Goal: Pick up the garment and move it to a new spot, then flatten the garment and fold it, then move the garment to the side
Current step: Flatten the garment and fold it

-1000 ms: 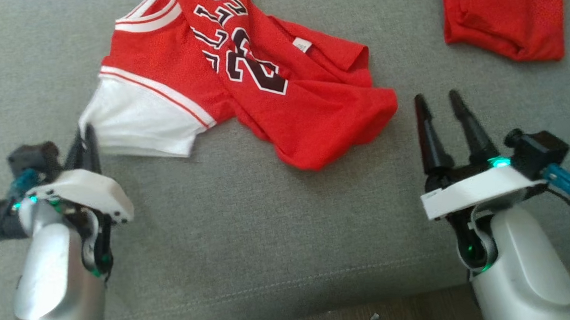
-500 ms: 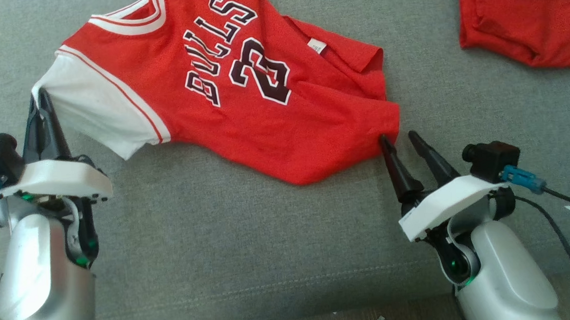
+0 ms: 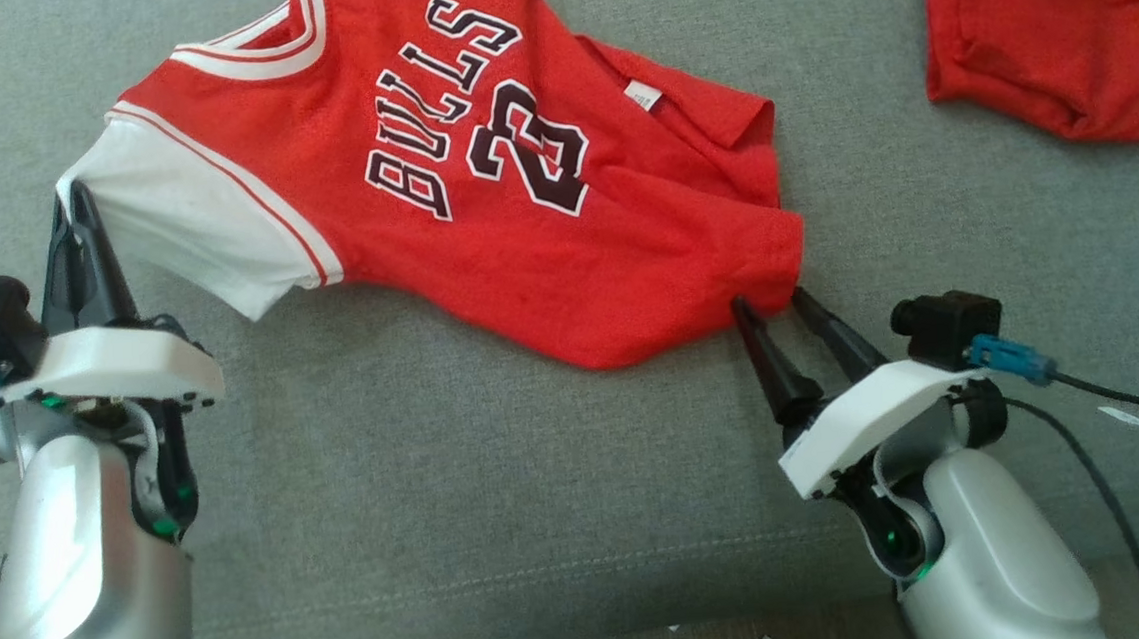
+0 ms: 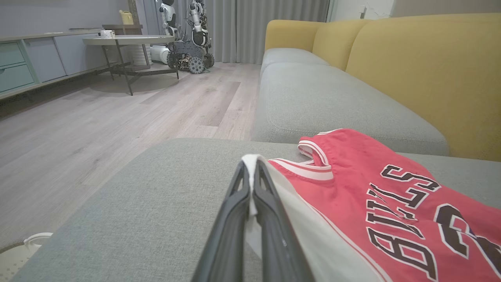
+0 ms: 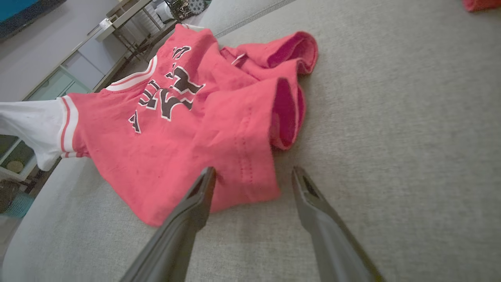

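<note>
I'm gripping the red mesh basketball jersey with white sleeves and black lettering [image 3: 480,185] at one end. My left gripper [image 3: 72,199] is clamping tight on the edge of its white sleeve [image 3: 172,227], which looks slightly raised, while the rest is lying spread on the grey fabric sofa cushion [image 3: 441,489]. The jersey's long axis is running from that pinched sleeve across to the red hem corner [image 3: 776,265] on my right, and I'm judging the coming move by that corner. My right gripper [image 3: 770,300] is sitting empty with its fingers spread. In the right wrist view the hem corner is lying straight ahead between them, one fingertip at the cloth's edge and the other over bare cushion. The right arm is the nearer one here, so I'm expecting it to need only a short push forward before closing.
</note>
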Controlling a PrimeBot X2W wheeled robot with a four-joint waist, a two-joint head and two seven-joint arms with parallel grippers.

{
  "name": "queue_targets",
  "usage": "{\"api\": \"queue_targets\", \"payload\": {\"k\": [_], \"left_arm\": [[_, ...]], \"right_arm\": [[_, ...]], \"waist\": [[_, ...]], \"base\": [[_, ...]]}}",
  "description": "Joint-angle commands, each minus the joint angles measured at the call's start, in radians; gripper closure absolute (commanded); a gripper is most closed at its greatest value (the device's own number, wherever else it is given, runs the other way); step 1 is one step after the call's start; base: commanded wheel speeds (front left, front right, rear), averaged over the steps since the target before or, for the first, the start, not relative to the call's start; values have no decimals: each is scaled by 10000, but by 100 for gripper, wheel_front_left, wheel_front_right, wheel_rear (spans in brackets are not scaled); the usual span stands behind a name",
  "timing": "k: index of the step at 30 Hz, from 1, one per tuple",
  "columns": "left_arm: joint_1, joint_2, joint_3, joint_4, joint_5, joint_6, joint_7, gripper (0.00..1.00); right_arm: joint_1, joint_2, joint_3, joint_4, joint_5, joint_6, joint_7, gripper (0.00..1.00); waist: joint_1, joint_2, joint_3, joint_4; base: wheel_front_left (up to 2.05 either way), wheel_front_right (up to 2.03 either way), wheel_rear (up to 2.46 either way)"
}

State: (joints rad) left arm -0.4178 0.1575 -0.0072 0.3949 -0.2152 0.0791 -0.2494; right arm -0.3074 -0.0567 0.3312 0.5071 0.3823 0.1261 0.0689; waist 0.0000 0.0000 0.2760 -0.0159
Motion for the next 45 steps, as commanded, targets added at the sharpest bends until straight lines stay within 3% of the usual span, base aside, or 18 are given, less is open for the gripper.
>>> {"api": "queue_targets", "payload": {"k": [1, 15, 16, 18, 25, 32, 39, 45], "left_arm": [[-209, 285, 386, -315, -33, 46, -114, 100], [-427, 364, 424, -217, -80, 4, -122, 100], [-442, 373, 430, -216, -83, 1, -122, 100], [-476, 384, 443, -226, -90, 1, -122, 100], [-523, 393, 464, -312, -114, -67, -123, 100], [-391, 277, 510, -1009, -397, -346, -122, 100], [-451, 69, 494, -2246, -900, -545, 182, 100], [-866, -125, 346, -4125, -1493, -692, 1030, 100]], "right_arm": [[-43, 64, 281, -278, 35, 46, 7, 0], [-257, 64, 757, 4, 67, 46, 670, 0], [-277, 64, 791, 23, 97, 46, 721, 20], [-323, 61, 866, 39, 114, 46, 796, 100], [-326, -356, 852, -388, 247, 46, 693, 100], [-626, -1269, 390, -1982, 242, 46, 763, 100], [-1290, -2098, 73, -3542, 402, 46, 1634, 100], [-2446, -2910, -46, -4698, 733, 46, 2821, 100]], "waist": [[0, 0, 6, 14], [0, 0, 61, 131], [0, 0, 70, 125], [0, 0, 103, 114], [0, 0, -60, 122], [0, 0, -665, 7], [0, 0, -1258, -108], [0, 0, -1777, -105]], "base": [[0, 0, 0], [0, 0, 0], [0, 0, 0], [0, 0, 0], [0, 0, 0], [0, 0, 0], [0, 0, 0], [0, 0, 0]]}}
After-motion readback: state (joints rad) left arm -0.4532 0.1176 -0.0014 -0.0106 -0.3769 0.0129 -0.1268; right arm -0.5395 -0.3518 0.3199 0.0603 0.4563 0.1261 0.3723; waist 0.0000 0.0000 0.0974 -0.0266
